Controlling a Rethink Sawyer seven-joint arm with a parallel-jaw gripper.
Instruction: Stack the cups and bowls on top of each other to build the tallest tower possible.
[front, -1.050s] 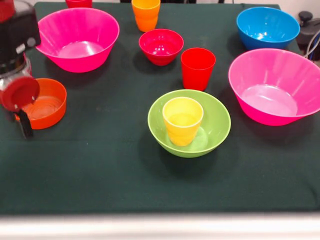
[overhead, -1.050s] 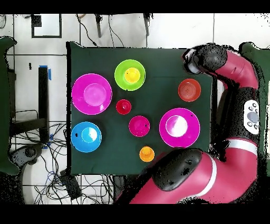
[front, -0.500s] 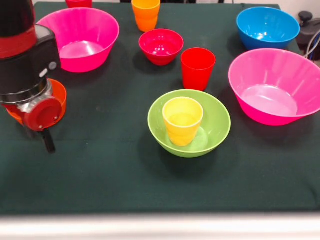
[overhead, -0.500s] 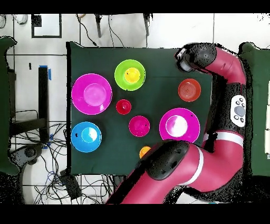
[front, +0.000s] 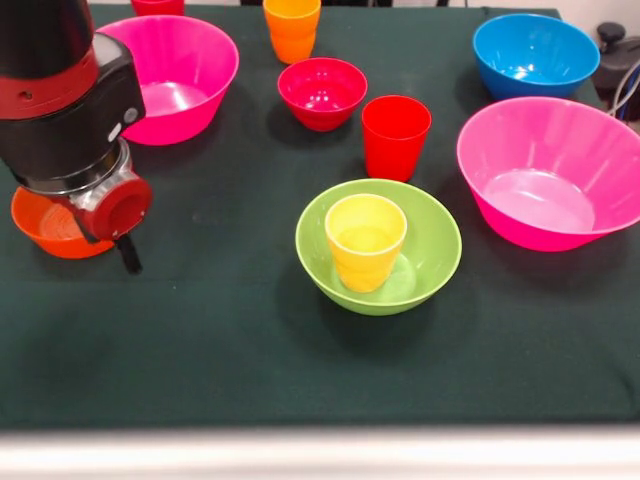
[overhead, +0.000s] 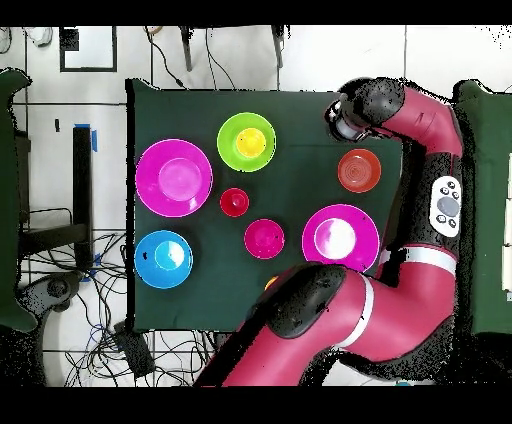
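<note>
Treat every vessel here as light, rigid, glossy plastic: expect it to slip under a loose pinch and to skid on the table (front: 200, 350) cloth if nudged, so take hold at a rim wall, not across the body. Working from largest to smallest in the front view: the 2 hot-pink bowls, one at 3 o'clock (front: 552, 170) and one at 11 o'clock (front: 165, 75), are both empty. The blue bowl (front: 535, 52) at 1 o'clock is empty. The lime-green bowl (front: 378, 245), just below centre, holds the yellow cup (front: 365, 240) upright inside it; these 2 form the tower so far. The crimson bowl (front: 322, 92) at 12 o'clock is empty. The orange bowl (front: 55, 222) at 9 o'clock sits open side up, partly hidden behind the gripper (front: 125, 250), and appears empty. The red cup (front: 395, 135) stands just beside the lime-green bowl's far rim, and the orange cup (front: 292, 28) stands at the far edge; both look empty. The fingers are wide apart; nothing is visibly held. The orange bowl's thin rim is judged the best grasp point.
</note>
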